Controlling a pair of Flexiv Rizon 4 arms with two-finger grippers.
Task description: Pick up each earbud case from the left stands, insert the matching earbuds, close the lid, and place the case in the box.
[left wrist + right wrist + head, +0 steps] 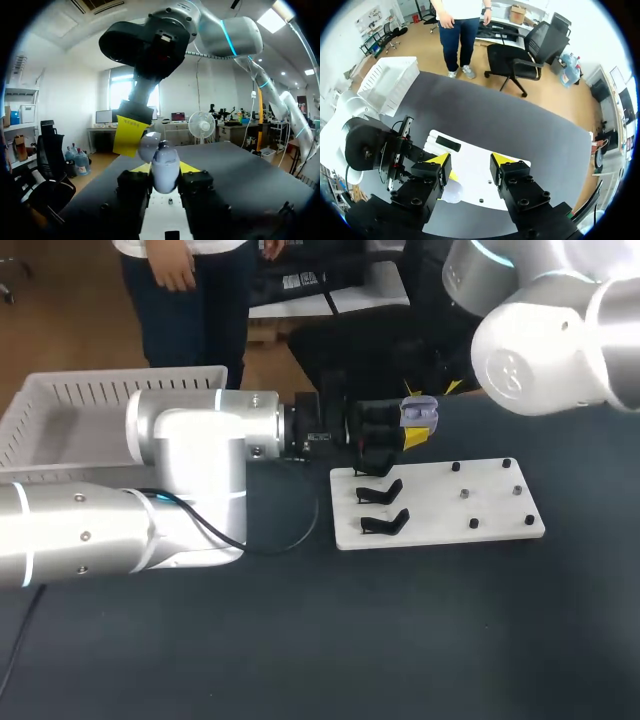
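Observation:
My left gripper (408,432) is shut on a lavender earbud case (419,411) and holds it in the air near the middle of the white board's far edge. In the left wrist view the case (163,165) sits upright between the yellow-tipped fingers (193,167), and its lid looks raised. My right gripper (471,162) hangs above, open, with only the board showing between its tips. One of its yellow fingers (129,136) stands close beside the case. From the right wrist the case (451,192) shows pale under one finger.
Three empty black stands (383,507) sit on the board's left side. Several small dark and grey pieces (466,493) dot its right half. A white slatted box (130,377) stands at the far left, behind my left arm. The dark tabletop lies bare in front of the board.

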